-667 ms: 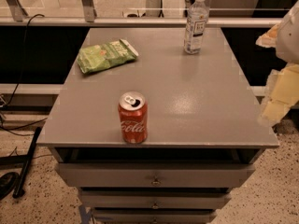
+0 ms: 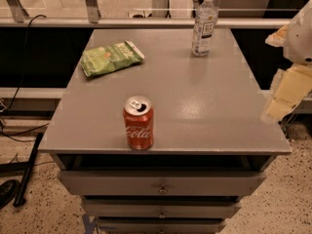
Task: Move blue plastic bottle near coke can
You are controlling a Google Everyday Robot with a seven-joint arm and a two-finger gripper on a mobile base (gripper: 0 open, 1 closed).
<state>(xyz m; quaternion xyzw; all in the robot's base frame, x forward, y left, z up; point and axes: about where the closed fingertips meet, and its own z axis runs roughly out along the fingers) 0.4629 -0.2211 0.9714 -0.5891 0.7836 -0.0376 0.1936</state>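
The gripper (image 2: 285,96) is hovering off the counter's (image 2: 204,111) right edge, open and empty; the bottle (image 2: 204,26) is standing well apart from the can (image 2: 139,123).

White "Coca-Cola" script on coke can (image 2: 138,123); blue plastic bottle (image 2: 204,26) label unreadable. Jaws at far right.

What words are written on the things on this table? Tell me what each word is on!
"Coca-Cola": white script on the red coke can.
Blue plastic bottle: its label has dark print, too small to read.
Green bag: there is print on it, but it is not readable.
Gripper, at the right edge of the table: no writing shows.
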